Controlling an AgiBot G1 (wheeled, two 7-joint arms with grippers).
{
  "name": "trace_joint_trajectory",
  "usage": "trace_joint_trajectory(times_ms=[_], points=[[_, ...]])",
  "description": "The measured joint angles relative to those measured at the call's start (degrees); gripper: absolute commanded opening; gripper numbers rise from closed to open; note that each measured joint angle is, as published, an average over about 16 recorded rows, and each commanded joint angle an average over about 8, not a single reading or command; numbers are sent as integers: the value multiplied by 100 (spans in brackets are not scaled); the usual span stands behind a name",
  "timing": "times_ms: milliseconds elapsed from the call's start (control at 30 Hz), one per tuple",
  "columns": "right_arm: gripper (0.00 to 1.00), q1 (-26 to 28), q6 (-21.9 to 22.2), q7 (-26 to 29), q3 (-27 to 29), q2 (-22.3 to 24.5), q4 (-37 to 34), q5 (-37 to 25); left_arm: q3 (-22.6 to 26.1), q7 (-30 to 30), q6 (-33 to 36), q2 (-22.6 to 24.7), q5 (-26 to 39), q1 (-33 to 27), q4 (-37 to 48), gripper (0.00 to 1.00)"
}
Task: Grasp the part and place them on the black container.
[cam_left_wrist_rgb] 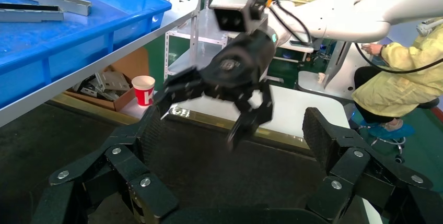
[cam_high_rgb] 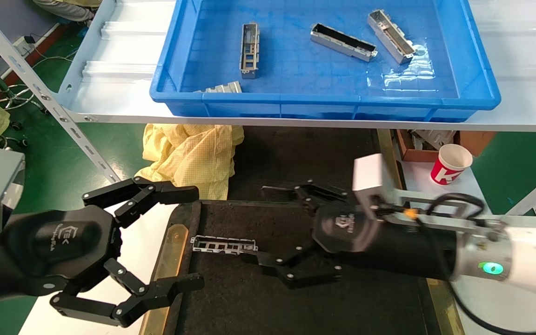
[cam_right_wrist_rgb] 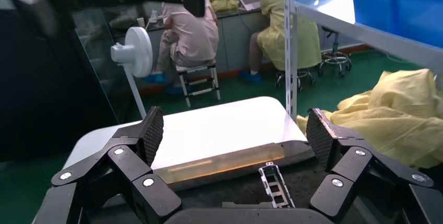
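Your count of everything on view

You have five parts (cam_high_rgb: 224, 244), two grippers (cam_high_rgb: 189, 237), one blue crate (cam_high_rgb: 477, 93), one black container (cam_high_rgb: 296, 298), one paper cup (cam_high_rgb: 451, 164), one yellow cloth (cam_high_rgb: 193, 156).

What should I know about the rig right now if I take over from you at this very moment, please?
Right end effector: open above the black container, holding nothing.
Left end effector: open, idle at the container's left edge.
Done: one part lies on the container, by the right end effector's lower finger.
Left: four parts in the blue crate.
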Motion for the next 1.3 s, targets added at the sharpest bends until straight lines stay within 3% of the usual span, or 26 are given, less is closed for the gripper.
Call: trace_joint_trajectory(times_ms=[800, 1300], points=[[100, -1156, -1050, 1020, 2394, 1556, 1749, -159, 0, 0, -1, 0, -1, 1, 0, 100], [100, -1280, -1161, 1118, 2647, 1719, 1933, -183, 0, 0, -2, -1, -1, 2, 1, 100]])
